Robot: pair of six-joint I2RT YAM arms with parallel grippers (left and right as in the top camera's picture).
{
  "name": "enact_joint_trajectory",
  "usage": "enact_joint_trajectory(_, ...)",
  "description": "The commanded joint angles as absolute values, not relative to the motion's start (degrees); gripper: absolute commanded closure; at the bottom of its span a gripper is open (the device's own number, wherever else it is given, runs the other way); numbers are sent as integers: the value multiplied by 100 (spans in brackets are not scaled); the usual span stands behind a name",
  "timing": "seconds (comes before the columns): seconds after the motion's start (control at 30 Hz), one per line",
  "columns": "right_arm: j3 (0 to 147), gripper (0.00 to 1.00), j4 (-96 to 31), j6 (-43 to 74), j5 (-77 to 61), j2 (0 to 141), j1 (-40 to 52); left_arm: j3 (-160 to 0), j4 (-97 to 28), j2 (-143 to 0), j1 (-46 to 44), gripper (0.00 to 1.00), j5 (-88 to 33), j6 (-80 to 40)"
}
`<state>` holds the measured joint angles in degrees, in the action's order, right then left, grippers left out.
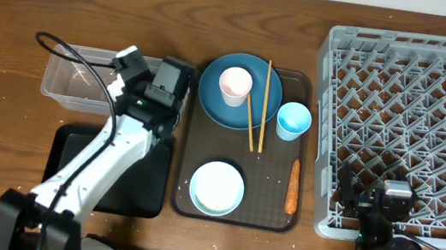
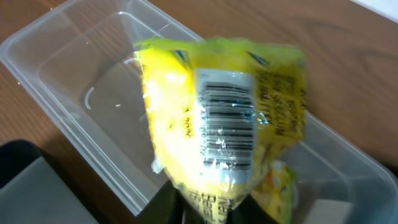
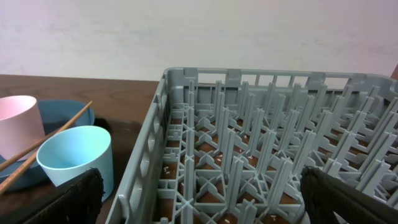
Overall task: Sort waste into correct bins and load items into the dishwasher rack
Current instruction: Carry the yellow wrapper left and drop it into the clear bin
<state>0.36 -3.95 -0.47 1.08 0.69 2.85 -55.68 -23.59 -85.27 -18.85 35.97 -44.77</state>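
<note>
Wooden table (image 1: 219, 21), overhead lighting even.

Step in hand: waste sorting, wrapper first. Wrapper (image 2: 217, 124) hangs over the clear tub (image 2: 56, 56), barcode side to the wrist camera, lower end down between the dark fingers of the left gripper (image 2: 214, 210) at bottom centre of that view. Picture is blurred there, so I cannot tell whether the jaws pinch the wrapper or stand slack. Tub already holds another yellow wrapper under it.

Left arm: rises from lower left of the overhead frame, runs up and right across the black tray (image 1: 74, 144), and ends over the tub's right end, gripper pointing down. Wrapper itself is hidden under the gripper in that view.

Right gripper (image 3: 199, 199): jaws wide, nothing between them, parked low at the near edge of the rack (image 3: 249, 81), lower right in the overhead frame.

Next move, my judgement: a clean release so the wrapper falls inside the tub walls, then lift clear and go to the brown tray (image 1: 273, 201) for the carrot (image 1: 293, 186). Dishes there are not yet loaded.
</note>
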Motion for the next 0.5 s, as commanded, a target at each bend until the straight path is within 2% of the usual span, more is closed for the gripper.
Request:
enact_joint_trajectory(0.0, 32, 1, -419, -71, 106, 38, 231, -5535, -2324, -8604, -1776, 70, 3514, -4462)
enact_joint_trajectory(0.13, 32, 1, -416, -71, 106, 38, 231, -5535, -2322, -8604, -1774, 52, 3516, -4460)
enact_joint_trajectory(0.27, 32, 1, -416, -71, 106, 38, 231, -5535, -2324, -8604, -1776, 40, 3516, -4458)
enact_joint_trajectory(0.47, 32, 1, -416, -71, 106, 38, 231, -5535, -2327, -8604, -1776, 31, 3518, -4458)
